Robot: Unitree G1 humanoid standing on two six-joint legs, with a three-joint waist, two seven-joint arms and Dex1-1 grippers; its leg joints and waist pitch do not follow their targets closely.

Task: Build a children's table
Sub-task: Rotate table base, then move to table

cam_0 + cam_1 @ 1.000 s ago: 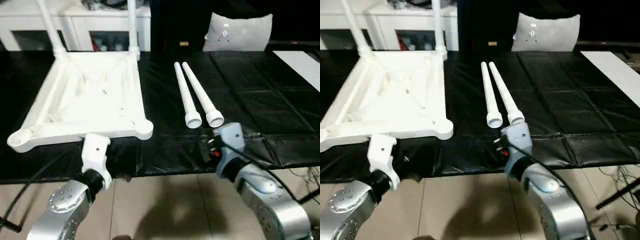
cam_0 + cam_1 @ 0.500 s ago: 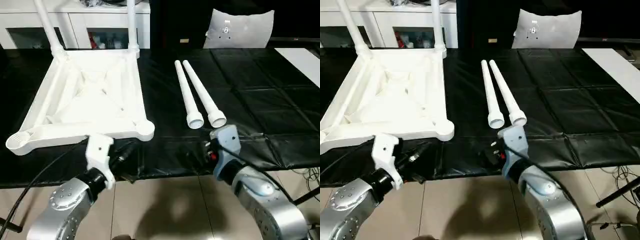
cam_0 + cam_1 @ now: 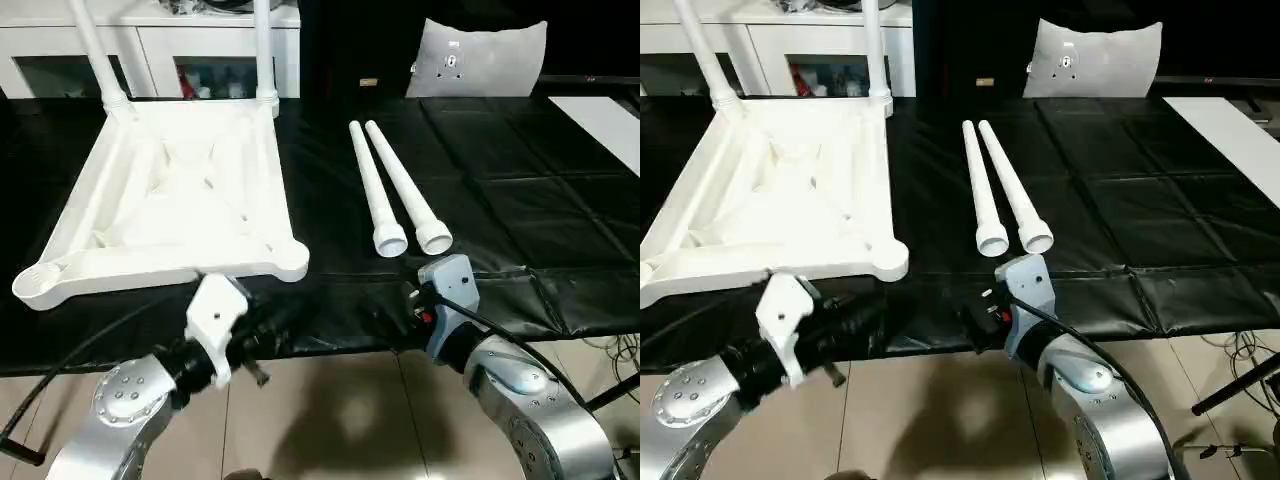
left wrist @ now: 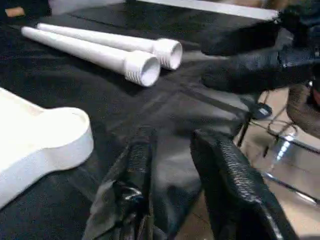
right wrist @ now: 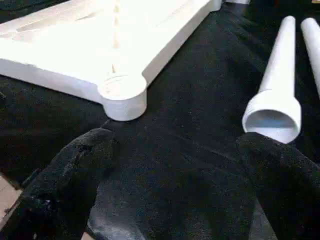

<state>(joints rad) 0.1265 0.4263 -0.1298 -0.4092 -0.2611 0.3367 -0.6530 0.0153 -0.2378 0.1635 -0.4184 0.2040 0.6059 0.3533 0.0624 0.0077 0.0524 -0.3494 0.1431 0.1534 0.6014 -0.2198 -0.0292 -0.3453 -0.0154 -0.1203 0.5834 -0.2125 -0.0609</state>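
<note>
The white tabletop (image 3: 170, 262) lies upside down on the left of the black mat, ribs up. Two white legs (image 3: 95, 50) (image 3: 263, 45) stand in its far corner sockets. Two loose legs (image 3: 373, 185) (image 3: 405, 185) lie side by side in the middle, wide ends toward me. My left gripper (image 4: 172, 142) hovers at the mat's near edge, just below the tabletop's empty near right socket (image 3: 290, 262), fingers slightly apart and empty. My right gripper (image 5: 177, 145) sits open below the loose legs' ends, pointing toward that socket (image 5: 122, 90), holding nothing.
The black mat (image 3: 500, 200) ends close to both grippers, with tiled floor (image 3: 330, 410) below. White cabinets (image 3: 160, 40) and a grey cushion (image 3: 480, 60) stand at the back. A white board (image 3: 610, 120) lies at the far right. A black cable (image 3: 60, 370) trails beside my left arm.
My left gripper has drawn back from the tabletop's near edge, swung right along the mat's edge, and parted its fingers. The right gripper has barely moved.
</note>
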